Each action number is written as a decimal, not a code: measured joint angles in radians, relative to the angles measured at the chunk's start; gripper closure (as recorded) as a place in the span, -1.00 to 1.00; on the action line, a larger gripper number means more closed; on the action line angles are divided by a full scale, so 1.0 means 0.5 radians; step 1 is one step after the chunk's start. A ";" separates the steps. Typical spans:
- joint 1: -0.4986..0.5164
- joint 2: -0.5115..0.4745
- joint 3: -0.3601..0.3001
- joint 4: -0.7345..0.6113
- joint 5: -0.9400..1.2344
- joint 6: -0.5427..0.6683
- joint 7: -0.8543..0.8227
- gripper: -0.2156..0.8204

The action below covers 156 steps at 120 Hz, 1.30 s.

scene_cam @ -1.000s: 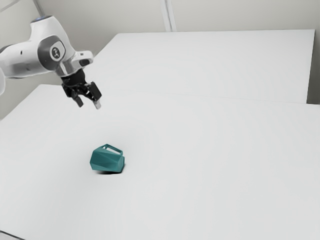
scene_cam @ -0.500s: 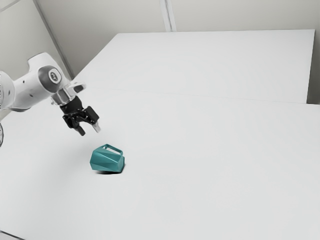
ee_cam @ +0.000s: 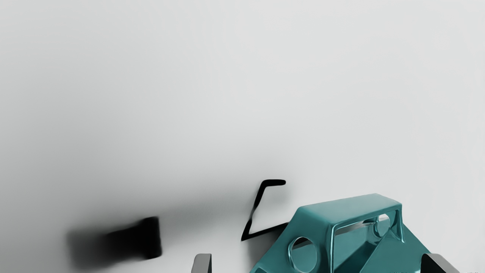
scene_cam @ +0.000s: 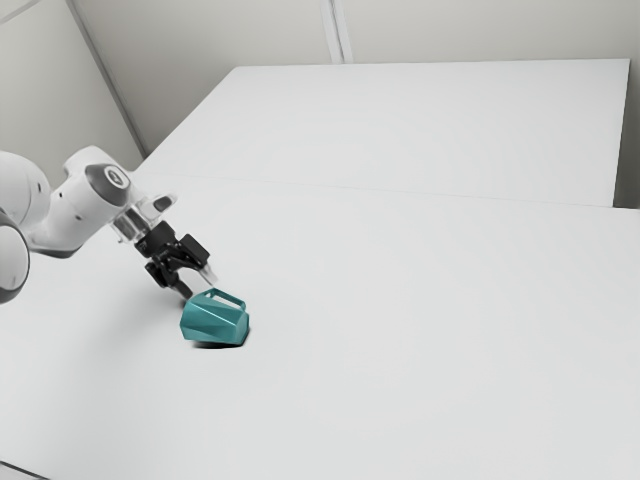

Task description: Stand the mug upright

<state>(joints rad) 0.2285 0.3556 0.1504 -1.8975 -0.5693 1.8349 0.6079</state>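
The teal faceted mug [scene_cam: 214,320] lies on its side on the white table, its handle uppermost. Just behind it, toward the exterior view's left, my gripper [scene_cam: 199,284] is tilted down close to the mug, its fingers apart. In the wrist view the mug [ee_cam: 363,227] shows its handle, and the open gripper [ee_cam: 316,263] has one fingertip on either side of it, with a gap between the mug and the fingertip nearer the gripper's shadow. The mug's lower part is out of the wrist view.
The white table [scene_cam: 420,330] extends around the mug. A raised-looking white panel [scene_cam: 420,130] stands beyond it at the back. Dark shadows of the gripper and the handle fall on the tabletop beside the mug.
My gripper has come down and, lately, slightly toward the exterior view's right, from well above the table to close by the mug. The mug has not moved.
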 joint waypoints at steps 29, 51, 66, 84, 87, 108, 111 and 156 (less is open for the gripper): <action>0.033 -0.007 -0.001 -0.080 -0.140 -0.085 0.068 -0.58; 0.021 -0.054 0.003 -0.137 -0.162 -0.163 0.077 -0.58; 0.010 -0.072 0.003 -0.147 -0.166 -0.193 0.077 -0.35; 0.001 -0.075 0.003 -0.148 -0.170 -0.211 0.077 0.10; -0.002 -0.075 0.003 -0.148 -0.171 -0.212 0.076 0.16; -0.039 -0.075 0.002 -0.148 -0.214 -0.216 0.076 0.41; -0.042 -0.075 0.001 -0.147 -0.218 -0.215 0.076 0.45; -0.142 -0.213 -0.003 -0.170 -0.251 -0.218 0.058 0.87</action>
<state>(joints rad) 0.1572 0.2492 0.1492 -1.9827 -0.6950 1.7258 0.6367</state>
